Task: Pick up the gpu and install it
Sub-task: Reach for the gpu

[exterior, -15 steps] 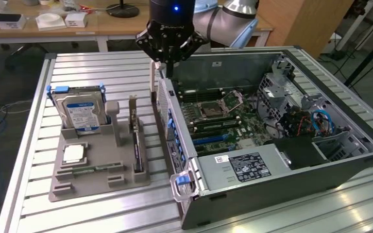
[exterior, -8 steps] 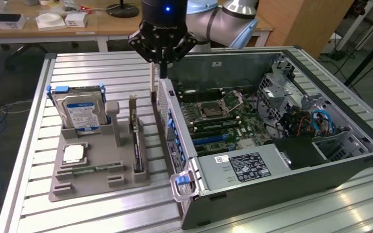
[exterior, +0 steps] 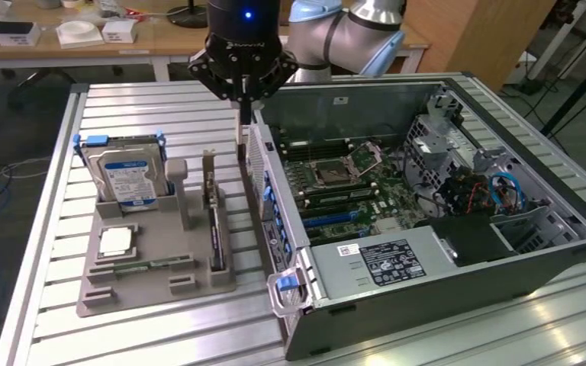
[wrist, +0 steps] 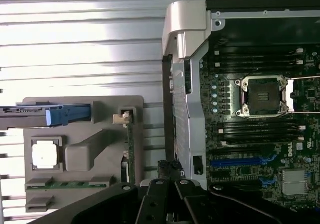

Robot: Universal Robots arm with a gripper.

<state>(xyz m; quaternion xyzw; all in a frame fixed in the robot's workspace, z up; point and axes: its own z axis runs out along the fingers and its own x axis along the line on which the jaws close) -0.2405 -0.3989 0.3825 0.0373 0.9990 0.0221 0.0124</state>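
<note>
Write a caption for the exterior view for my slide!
Shut gripper hangs by the open computer case; the gpu stands in the grey holder.

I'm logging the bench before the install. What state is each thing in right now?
computer case: on its side, open.
processor socket: empty, cover raised.
gpu: on edge in the gray holder, not gripped.
hard drive: upright in the holder.
memory stick: on edge in the holder.
gripper: shut, above the gap between holder and case.
</note>
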